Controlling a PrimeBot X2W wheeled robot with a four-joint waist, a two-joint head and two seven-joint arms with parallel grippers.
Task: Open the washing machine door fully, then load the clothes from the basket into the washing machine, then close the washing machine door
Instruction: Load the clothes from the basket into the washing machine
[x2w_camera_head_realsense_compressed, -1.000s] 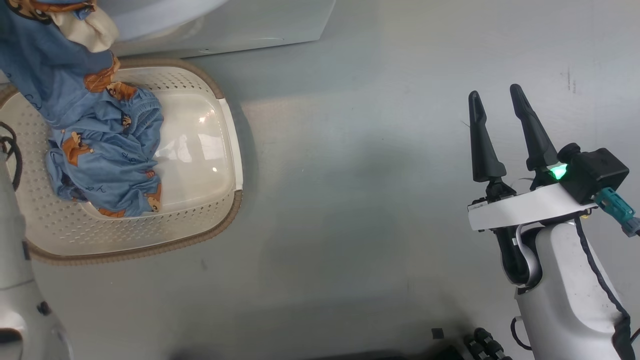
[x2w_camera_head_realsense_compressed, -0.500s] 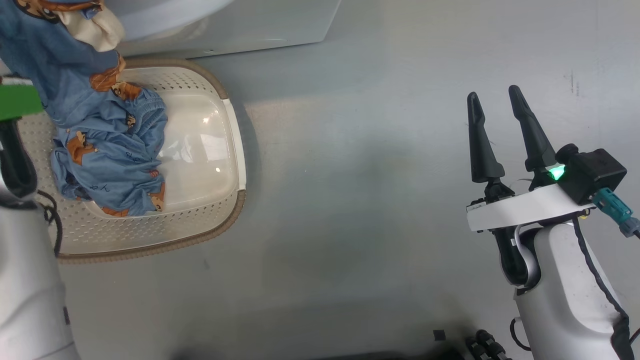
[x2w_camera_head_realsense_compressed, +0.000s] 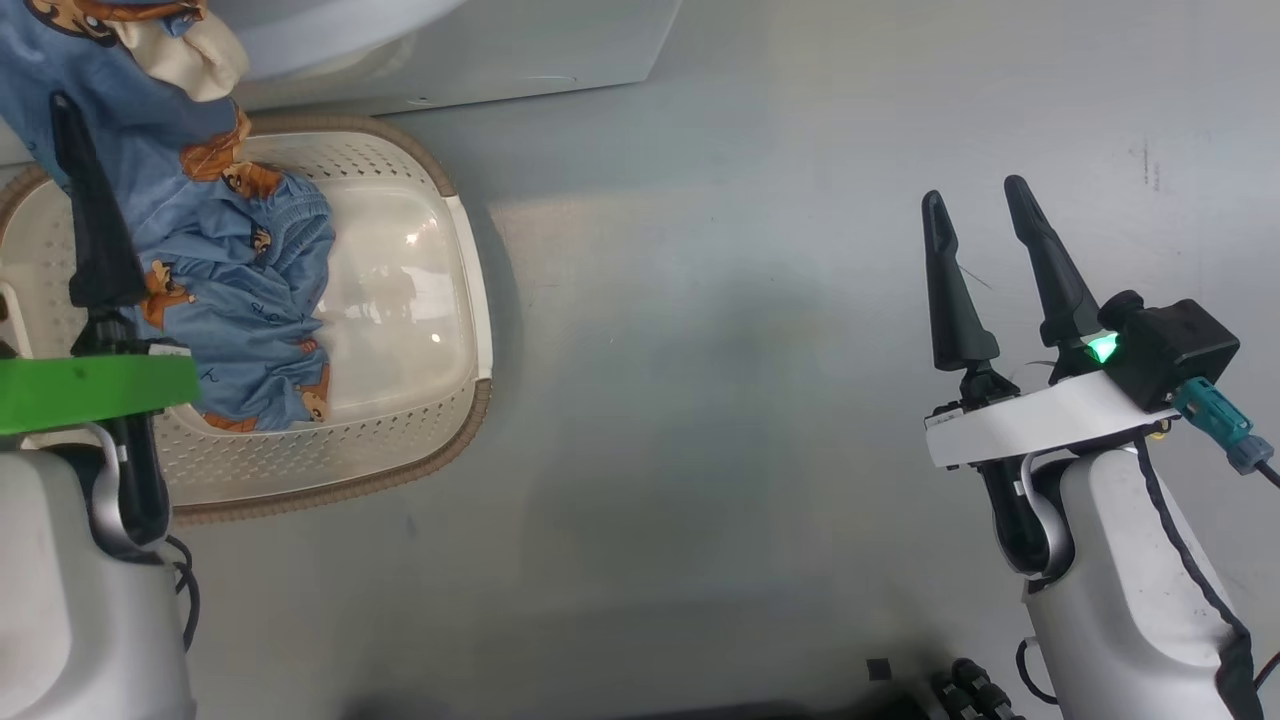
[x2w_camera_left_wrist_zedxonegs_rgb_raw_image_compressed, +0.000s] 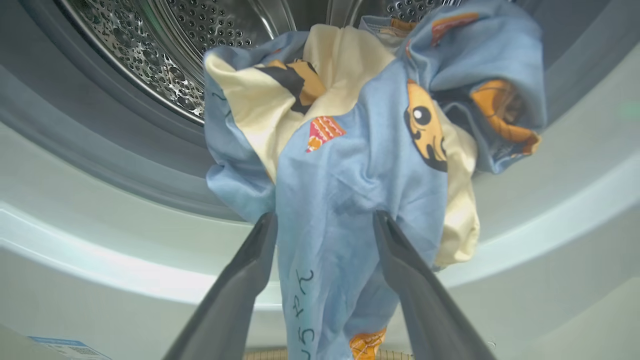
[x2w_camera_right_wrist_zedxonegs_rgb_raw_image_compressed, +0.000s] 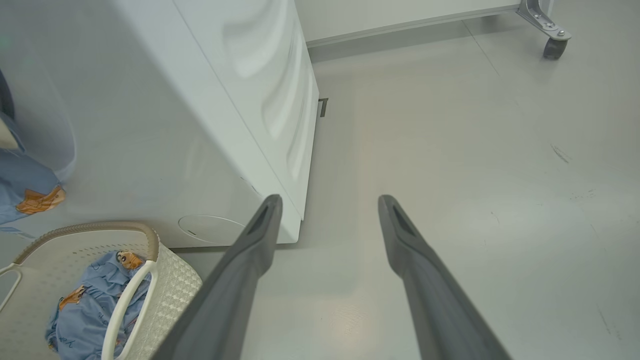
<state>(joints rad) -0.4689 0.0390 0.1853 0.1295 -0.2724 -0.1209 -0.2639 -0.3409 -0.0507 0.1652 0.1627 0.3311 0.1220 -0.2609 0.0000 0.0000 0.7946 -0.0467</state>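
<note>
The clothes (x2w_camera_left_wrist_zedxonegs_rgb_raw_image_compressed: 350, 200), light blue with orange cartoon prints and a cream piece, hang out of the washing machine's steel drum (x2w_camera_left_wrist_zedxonegs_rgb_raw_image_compressed: 150, 50) over its grey gasket (x2w_camera_left_wrist_zedxonegs_rgb_raw_image_compressed: 100, 150). They trail down into the basket (x2w_camera_head_realsense_compressed: 440, 450), where more blue fabric (x2w_camera_head_realsense_compressed: 240, 300) lies bunched. My left gripper (x2w_camera_left_wrist_zedxonegs_rgb_raw_image_compressed: 325, 217) is open, its fingers straddling the hanging cloth just in front of the drum mouth; one dark finger (x2w_camera_head_realsense_compressed: 95, 240) shows over the basket. My right gripper (x2w_camera_head_realsense_compressed: 985, 225) stands open and empty above bare floor, well right of the basket (x2w_camera_right_wrist_zedxonegs_rgb_raw_image_compressed: 175, 285) and the washing machine (x2w_camera_right_wrist_zedxonegs_rgb_raw_image_compressed: 175, 125). The washing machine door is out of view.
Grey floor (x2w_camera_head_realsense_compressed: 700, 400) stretches between basket and right arm. A caster wheel (x2w_camera_right_wrist_zedxonegs_rgb_raw_image_compressed: 552, 45) and a white skirting panel stand beyond the machine's corner. Black connectors (x2w_camera_head_realsense_compressed: 960, 690) lie at the lower edge near the right arm. A small blue label (x2w_camera_left_wrist_zedxonegs_rgb_raw_image_compressed: 70, 347) sits low on the machine front.
My left arm has drawn back and to the right in the head view, so its green band and one finger now show over the basket. The right gripper barely shifted.
</note>
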